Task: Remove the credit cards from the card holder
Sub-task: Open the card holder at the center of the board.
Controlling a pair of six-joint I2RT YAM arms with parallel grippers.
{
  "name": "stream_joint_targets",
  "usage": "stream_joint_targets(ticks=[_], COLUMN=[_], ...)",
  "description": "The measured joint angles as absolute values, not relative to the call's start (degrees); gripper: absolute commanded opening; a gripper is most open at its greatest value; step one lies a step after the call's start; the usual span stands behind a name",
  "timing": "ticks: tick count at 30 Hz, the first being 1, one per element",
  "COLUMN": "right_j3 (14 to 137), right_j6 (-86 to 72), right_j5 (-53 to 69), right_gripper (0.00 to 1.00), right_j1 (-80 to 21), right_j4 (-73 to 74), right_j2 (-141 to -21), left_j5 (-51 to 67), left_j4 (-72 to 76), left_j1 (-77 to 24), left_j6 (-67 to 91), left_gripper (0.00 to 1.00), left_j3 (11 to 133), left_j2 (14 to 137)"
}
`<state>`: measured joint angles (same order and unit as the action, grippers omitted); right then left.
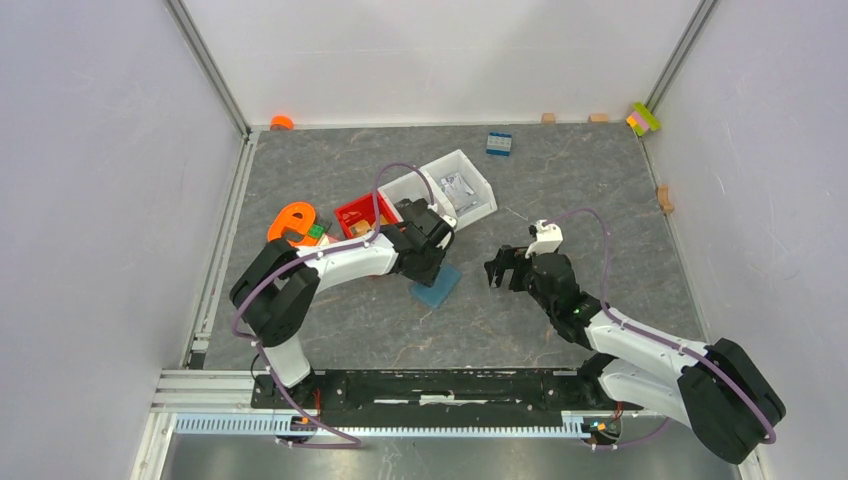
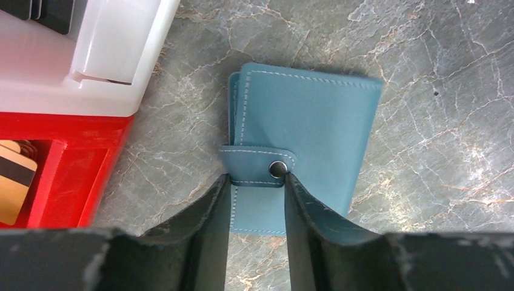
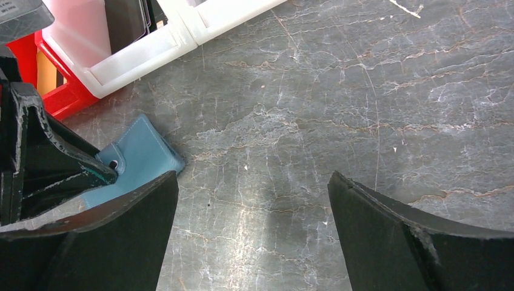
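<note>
The teal card holder (image 1: pixel 437 285) (image 2: pixel 303 121) (image 3: pixel 142 154) lies flat and folded on the grey table, its snap strap (image 2: pixel 257 165) fastened. My left gripper (image 1: pixel 428 262) (image 2: pixel 256 177) is right over its strap. The jaws stand narrow but apart, one fingertip at each end of the strap, which lies flat. A tan credit card (image 2: pixel 13 182) with a dark stripe rests in the red bin (image 2: pixel 91 176) to the left. My right gripper (image 1: pixel 505 268) (image 3: pixel 251 176) hovers wide open over bare table to the right of the holder, with nothing between its fingers.
Two white bins (image 1: pixel 460 185) stand just behind the red bin (image 1: pixel 360 212), close to the left arm. An orange object (image 1: pixel 292 222) sits left of them. A blue studded brick (image 1: pixel 499 143) and small blocks (image 1: pixel 643 118) lie near the back wall.
</note>
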<state>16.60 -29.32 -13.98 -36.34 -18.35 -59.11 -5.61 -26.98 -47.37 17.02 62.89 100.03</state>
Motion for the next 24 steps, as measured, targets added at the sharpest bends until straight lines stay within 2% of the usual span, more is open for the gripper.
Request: stream_joint_targets(ticks=[4, 15, 18, 24], right_j3=[16.6, 17.15, 17.8, 20.05], right_j6=[-29.32, -29.26, -29.06, -28.18], right_j5=[-13.67, -8.75, -6.96, -2.57], right_gripper=[0.98, 0.98, 0.98, 0.98], right_j1=[-36.34, -36.34, -36.34, -36.34], right_j4=[-18.48, -19.25, -19.38, -19.62], right_j2=[-59.57, -63.22, -64.71, -69.01], left_j5=[-6.15, -3.86, -0.14, 6.28], left_j4=[-26.5, -23.14, -21.08, -17.12], left_j1=[-47.37, -46.65, -45.15, -40.62], left_j6=[16.84, 17.02, 17.58, 19.57], left_gripper=[0.21, 0.18, 0.25, 0.52], left_j3=[62.89, 60.05, 58.15, 55.24], left_j2=[100.03, 97.51, 95.57, 93.19])
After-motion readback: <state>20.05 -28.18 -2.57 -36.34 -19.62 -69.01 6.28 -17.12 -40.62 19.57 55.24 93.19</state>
